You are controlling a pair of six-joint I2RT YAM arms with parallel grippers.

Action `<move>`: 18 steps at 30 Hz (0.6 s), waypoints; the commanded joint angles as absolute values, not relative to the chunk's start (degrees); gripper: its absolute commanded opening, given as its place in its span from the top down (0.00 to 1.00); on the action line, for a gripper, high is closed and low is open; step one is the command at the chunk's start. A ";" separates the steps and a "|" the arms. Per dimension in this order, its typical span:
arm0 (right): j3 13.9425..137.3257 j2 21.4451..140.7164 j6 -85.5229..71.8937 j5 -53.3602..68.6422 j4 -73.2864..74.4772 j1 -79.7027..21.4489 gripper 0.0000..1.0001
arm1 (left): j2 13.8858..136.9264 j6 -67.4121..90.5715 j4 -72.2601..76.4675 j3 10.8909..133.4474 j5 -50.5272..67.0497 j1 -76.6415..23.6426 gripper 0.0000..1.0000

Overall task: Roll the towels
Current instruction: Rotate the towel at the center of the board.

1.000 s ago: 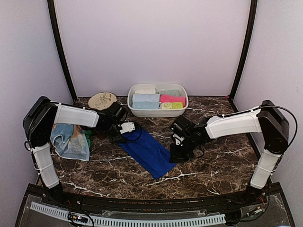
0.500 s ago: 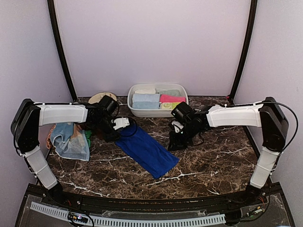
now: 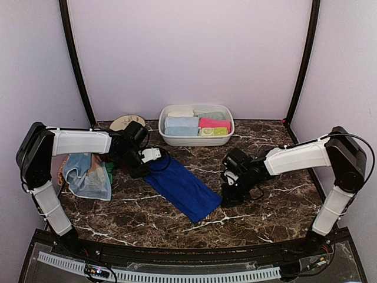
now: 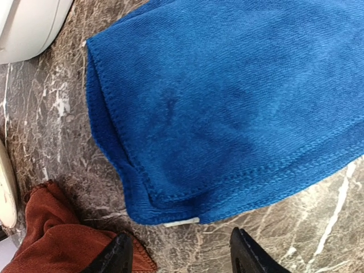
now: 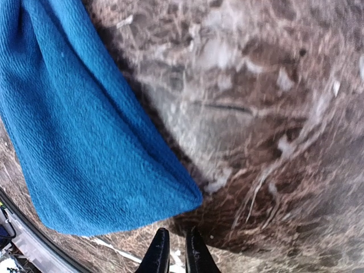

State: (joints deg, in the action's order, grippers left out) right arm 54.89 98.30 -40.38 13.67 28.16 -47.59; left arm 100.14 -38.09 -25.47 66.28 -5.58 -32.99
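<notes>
Blue towel bears tag, seemingly; wrist-view only.

Bare brown marble tabletop is lying open at six o'clock of the flat royal blue cloth towel. A white oval plastic tub is blocking twelve o'clock, and a crumpled pile of coloured towels is crowding nine o'clock.
</notes>
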 commanded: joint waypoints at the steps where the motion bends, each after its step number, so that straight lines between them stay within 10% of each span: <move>1: 53.88 96.29 -41.55 13.46 29.25 -49.08 0.89 | 95.57 -40.61 -30.12 64.22 3.03 -33.13 0.40; 18: 69.93 102.92 -35.60 14.33 34.30 -46.89 0.95 | 104.09 -35.52 -18.82 62.17 -8.29 -33.84 0.51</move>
